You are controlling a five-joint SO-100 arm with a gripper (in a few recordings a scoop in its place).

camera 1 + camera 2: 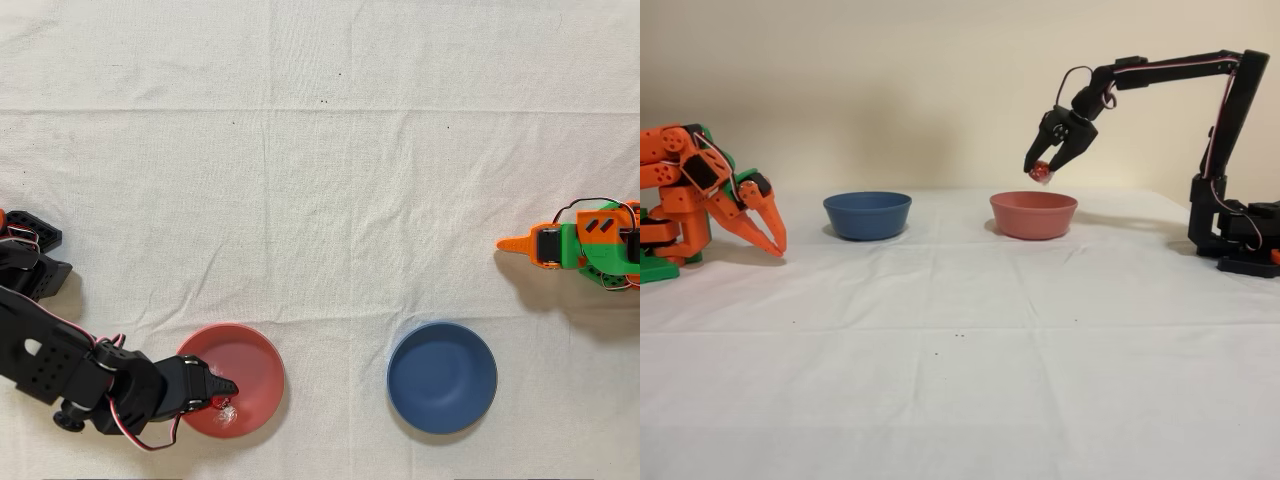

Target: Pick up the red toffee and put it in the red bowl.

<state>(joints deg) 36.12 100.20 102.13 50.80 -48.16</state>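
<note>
The red toffee (1040,172) hangs in the air between the fingertips of my black gripper (1042,166), a little above the red bowl (1033,215). Seen from overhead, the gripper (226,394) reaches in from the left over the lower-left part of the red bowl (252,372). The red toffee (221,403) shows at its tip, with a clear wrapper end sticking out. The gripper is shut on the toffee. The bowl's inside looks bare apart from what hangs over it.
A dark blue bowl (442,377) stands on the white cloth beside the red one, also visible from the side as the blue bowl (867,215). The idle orange arm (585,245) rests at the right edge in the overhead view.
</note>
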